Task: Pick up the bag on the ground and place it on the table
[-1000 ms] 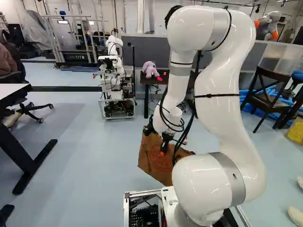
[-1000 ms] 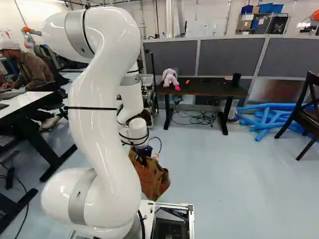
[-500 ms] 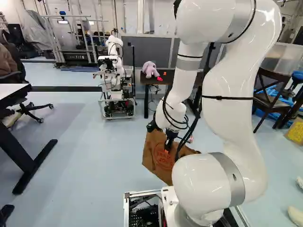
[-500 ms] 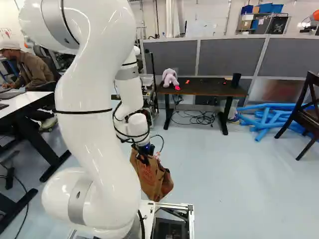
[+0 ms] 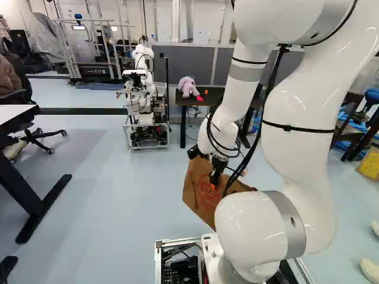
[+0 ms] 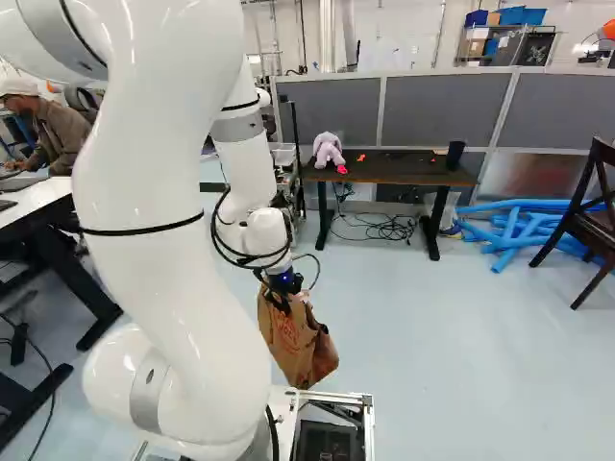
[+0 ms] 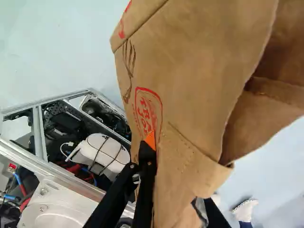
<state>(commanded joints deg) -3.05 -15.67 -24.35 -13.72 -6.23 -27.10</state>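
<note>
A brown paper bag (image 5: 198,192) with a red printed emblem hangs tilted from the gripper (image 5: 214,177), just below the middle of the left base view and left of bottom centre in the right base view. The gripper is closed on it: in the wrist view the paper runs between the two fingers, one orange pad (image 7: 150,140) lying against the emblem side, the other finger partly covered by brown folds. Beside the bag there, the base's metal frame (image 7: 85,185) shows, with wiring inside.

The dark table (image 6: 399,171) stands well apart from the bag, in the upper middle of the right base view. On it are a pale purple plush toy (image 6: 328,149) at the left end and a black cup (image 6: 455,155) near the right end. Black cables (image 6: 384,229) lie beneath. Farther right are blue foam tubes (image 6: 509,226) and a dark wooden chair (image 6: 596,216). Another robot (image 5: 140,62) stands at the upper left of the left base view.
</note>
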